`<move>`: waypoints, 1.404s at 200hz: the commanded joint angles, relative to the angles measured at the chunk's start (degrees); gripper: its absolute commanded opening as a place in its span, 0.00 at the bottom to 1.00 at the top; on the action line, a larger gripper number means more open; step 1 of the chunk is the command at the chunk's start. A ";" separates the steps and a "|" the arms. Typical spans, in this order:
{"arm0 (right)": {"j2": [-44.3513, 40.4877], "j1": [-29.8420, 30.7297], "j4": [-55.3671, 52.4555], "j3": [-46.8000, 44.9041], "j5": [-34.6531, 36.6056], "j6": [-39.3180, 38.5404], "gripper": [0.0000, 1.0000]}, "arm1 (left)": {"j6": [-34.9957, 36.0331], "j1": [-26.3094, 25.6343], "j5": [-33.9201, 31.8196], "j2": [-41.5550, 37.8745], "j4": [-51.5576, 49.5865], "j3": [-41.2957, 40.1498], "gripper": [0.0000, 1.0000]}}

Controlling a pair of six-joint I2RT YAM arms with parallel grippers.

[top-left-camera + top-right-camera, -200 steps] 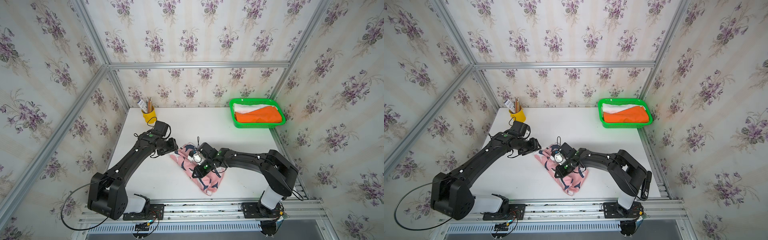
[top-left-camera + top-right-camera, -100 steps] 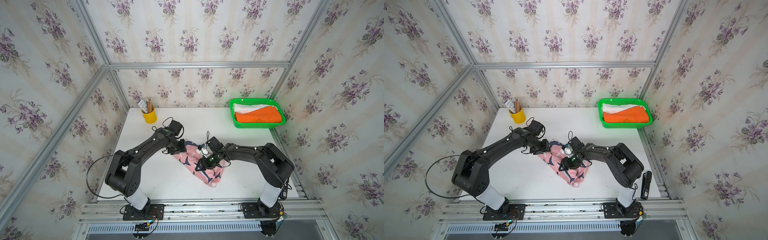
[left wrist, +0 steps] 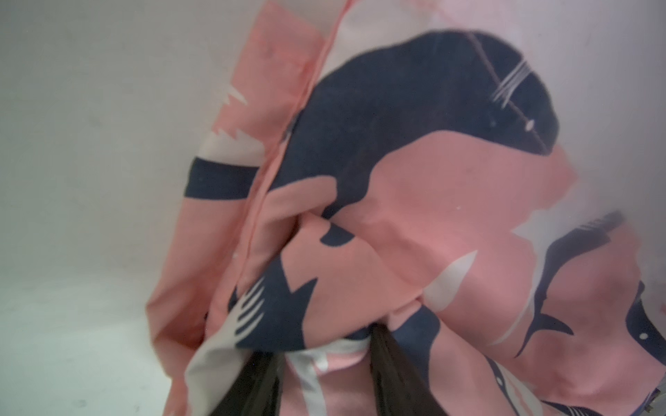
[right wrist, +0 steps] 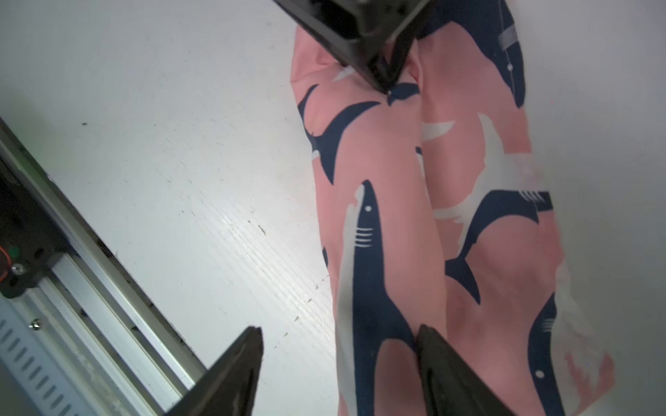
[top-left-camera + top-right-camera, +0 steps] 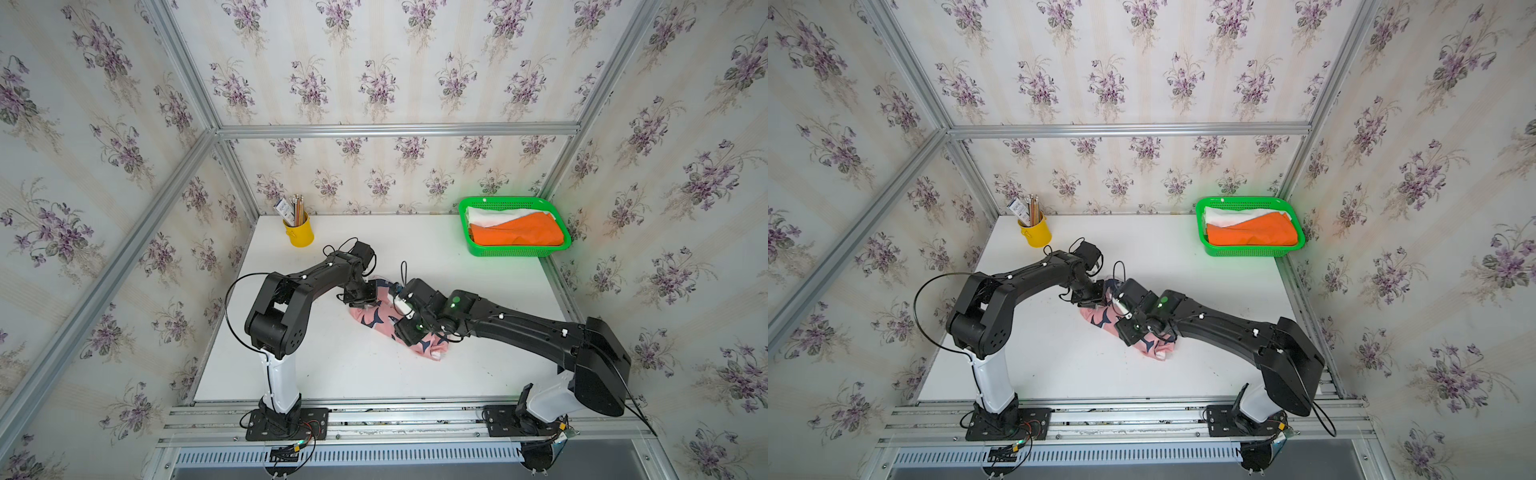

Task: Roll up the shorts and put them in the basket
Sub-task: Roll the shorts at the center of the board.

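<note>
Opening my left gripper at one end of the pink shorts (image 5: 376, 324), I have a bunch of the printed cloth loose between its jaws. The wrist view shows the fabric gathered into folds right at the fingertips and humped up just ahead of them. I judge that this leaves the end unclamped, so the bundle could slide or unwind while the other arm works. My right gripper (image 4: 338, 333) stands released, jaws spread wide with nothing caught between them. One fingertip hangs over bare surface (image 4: 180, 180) and the other over the near edge of the garment. The long, narrow body of the cloth runs straight away from it toward the left gripper at the far end. Whether the tips touch the cloth I cannot tell. Spread like that, the right gripper looks ready to take a fresh bite at this end, which I take to be the next move in tightening the roll. The shorts lie as a loose, lumpy tube between my two grippers, not yet a tidy roll, so I put this garment partway done. Well beyond both grippers, off on the right arm's side, the orange shorts (image 5: 517, 235) and white shorts (image 5: 494, 216) lie in the green basket (image 5: 515, 251), apart from the work; whether those are rolled I cannot say
</note>
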 commanded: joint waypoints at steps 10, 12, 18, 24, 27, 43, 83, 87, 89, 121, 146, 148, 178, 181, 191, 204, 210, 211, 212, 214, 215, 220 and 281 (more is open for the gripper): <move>6.66 3.12 0.32 2.41 15.19 -10.47 0.87 | 1.22 0.08 0.08 0.45 -0.72 0.27 0.45; 7.20 3.19 0.38 2.55 15.57 -10.83 0.88 | 1.22 0.03 0.09 0.45 -0.70 0.31 0.45; 8.59 3.66 0.68 2.85 16.55 -12.12 0.88 | 1.13 0.03 0.10 0.25 -0.75 0.24 0.45; 9.82 4.18 0.99 3.10 18.41 -13.05 0.89 | 1.21 0.06 0.18 0.07 -0.81 0.17 0.45; 10.35 4.37 1.19 3.07 19.48 -13.39 0.89 | 1.26 0.06 0.12 -0.03 -0.84 0.15 0.45; 12.24 4.84 2.79 2.51 20.07 -15.28 0.89 | 1.44 0.06 -0.32 -0.15 -1.10 0.19 0.45; 16.19 4.85 4.89 -1.25 16.36 -14.06 0.74 | 0.87 0.19 -0.45 -0.60 -1.09 0.17 0.48; 16.54 4.90 4.95 -1.52 16.32 -13.54 0.71 | 0.82 0.27 -0.49 -0.96 -1.10 0.18 0.48; 16.66 4.91 4.92 -1.64 16.25 -13.29 0.69 | 0.79 0.32 -0.44 -1.12 -1.04 0.18 0.48; 14.16 4.91 5.35 -3.10 5.49 -9.44 0.29 | 0.17 1.12 -2.08 -7.38 -2.49 -0.09 0.54; 8.73 2.71 8.23 -4.89 -12.07 -5.63 0.24 | 0.07 2.47 -4.16 -13.84 -5.34 0.22 0.54; 8.44 2.34 8.55 -5.06 -14.08 -5.33 0.24 | 0.12 2.49 -4.42 -14.33 -5.57 0.28 0.57; 7.16 -4.42 14.44 -8.67 -35.71 -1.25 0.23 | 1.30 2.34 -5.05 -17.98 -9.94 2.50 0.61; 7.33 -5.28 14.87 -8.88 -37.73 -0.98 0.22 | 1.46 2.27 -4.88 -18.13 -10.30 2.72 0.61; 7.83 -8.11 16.64 -9.96 -41.90 0.71 0.20 | 1.76 1.54 -4.56 -18.40 -11.30 3.37 0.61; 8.40 -12.43 19.31 -12.26 -46.31 3.05 0.20 | 1.77 0.24 -4.65 -18.63 -12.21 3.81 0.61; 8.85 -14.53 20.17 -13.41 -47.21 4.20 0.21 | 1.68 -0.30 -4.56 -18.62 -12.42 3.87 0.62; 8.92 -14.88 20.32 -13.57 -47.28 4.46 0.21 | 1.67 -0.41 -4.56 -18.63 -12.43 3.85 0.61; 9.00 -15.31 20.39 -13.73 -47.32 4.64 0.21 | 1.62 -0.55 -4.60 -18.63 -12.44 3.85 0.61; 9.21 -16.03 20.54 -14.10 -47.39 4.95 0.21 | 1.58 -0.74 -4.64 -18.63 -12.49 3.84 0.61; 9.32 -16.33 20.59 -14.27 -47.42 5.15 0.21 | 1.53 -0.80 -4.64 -18.54 -12.51 3.80 0.61; 9.93 -18.07 20.69 -14.93 -47.53 5.71 0.21 | 1.25 -1.16 -4.65 -18.49 -12.52 3.75 0.61; 11.94 -23.26 11.61 -16.19 -26.43 6.70 0.52 | -1.18 -7.15 -1.07 -10.80 -7.19 3.17 0.60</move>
